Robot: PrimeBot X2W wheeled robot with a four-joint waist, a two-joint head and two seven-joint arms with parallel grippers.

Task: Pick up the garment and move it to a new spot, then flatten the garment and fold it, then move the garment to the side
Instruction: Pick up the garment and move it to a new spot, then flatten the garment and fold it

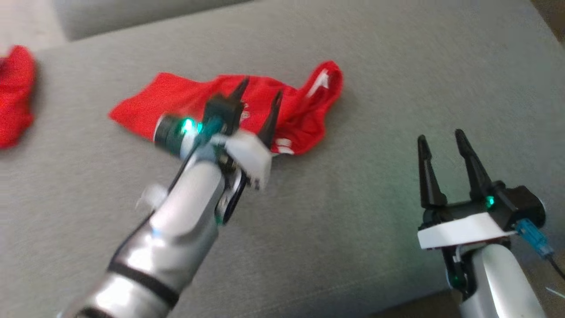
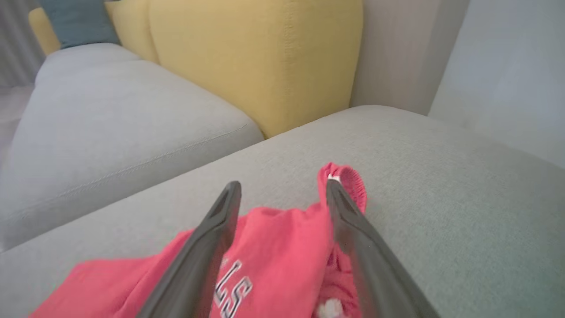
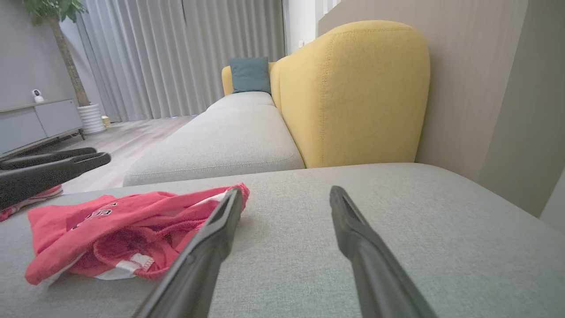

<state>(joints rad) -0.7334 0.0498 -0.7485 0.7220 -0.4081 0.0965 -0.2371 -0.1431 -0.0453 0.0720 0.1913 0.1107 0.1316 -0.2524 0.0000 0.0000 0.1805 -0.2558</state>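
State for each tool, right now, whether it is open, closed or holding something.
Left tool: open, over the crumpled red fabric garment, gripping nothing.
Right tool: open and empty, above the grey fabric sofa cushion.

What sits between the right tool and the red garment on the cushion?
Nothing visible. Bare grey cushion lies between the right tool and the red garment. The left tool hangs open over the garment's middle, off that path. A second red cloth lies far off to the left.
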